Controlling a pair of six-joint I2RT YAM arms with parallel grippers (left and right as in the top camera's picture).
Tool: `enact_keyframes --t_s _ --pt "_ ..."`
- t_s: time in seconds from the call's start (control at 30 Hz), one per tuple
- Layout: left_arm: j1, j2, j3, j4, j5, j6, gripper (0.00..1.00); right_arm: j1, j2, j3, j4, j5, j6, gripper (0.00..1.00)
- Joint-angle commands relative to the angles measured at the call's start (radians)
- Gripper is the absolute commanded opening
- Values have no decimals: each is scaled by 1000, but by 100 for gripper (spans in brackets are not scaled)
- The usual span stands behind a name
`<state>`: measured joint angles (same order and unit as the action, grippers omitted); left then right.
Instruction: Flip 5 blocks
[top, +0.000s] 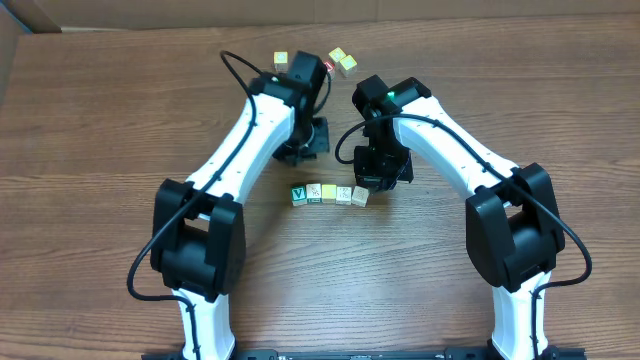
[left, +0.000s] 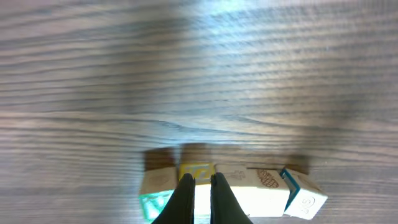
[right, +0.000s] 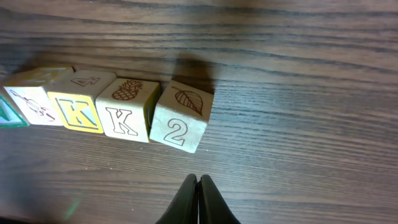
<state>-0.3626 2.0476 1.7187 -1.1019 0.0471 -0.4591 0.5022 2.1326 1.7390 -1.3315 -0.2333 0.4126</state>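
The wooden table (top: 100, 120) carries a row of five blocks (top: 330, 194) at its middle, between the two arms, with a few loose blocks (top: 343, 60) near the far edge. The left end effector (left: 201, 180) hangs above the row, its fingers a narrow gap apart and empty. The right end effector (right: 198, 179) is pressed together, near the tilted end block marked 2 (right: 180, 124).

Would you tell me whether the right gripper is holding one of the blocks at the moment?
No, the right gripper is shut on nothing, and the nearest block, the block marked 2, sits apart from it.
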Motion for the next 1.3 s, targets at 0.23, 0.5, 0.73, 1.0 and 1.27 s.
enact_keyframes --t_s 0.23,0.5,0.73,1.0,1.27 --pt "159 -69 41 -62 -32 -39 4 143 -30 -51 27 -7 3 4" --pt "248 -69 30 -103 -32 -10 4 215 -29 -52 56 89 48 4" --pt "258 -69 29 -105 -32 11 4 219 -29 -122 169 128 90 4" --pt "258 -69 22 -101 -32 10 4 219 -30 -180 281 128 89 4" --pt "258 -69 22 -103 -32 11 4 219 -30 -180 304 154 85 4"
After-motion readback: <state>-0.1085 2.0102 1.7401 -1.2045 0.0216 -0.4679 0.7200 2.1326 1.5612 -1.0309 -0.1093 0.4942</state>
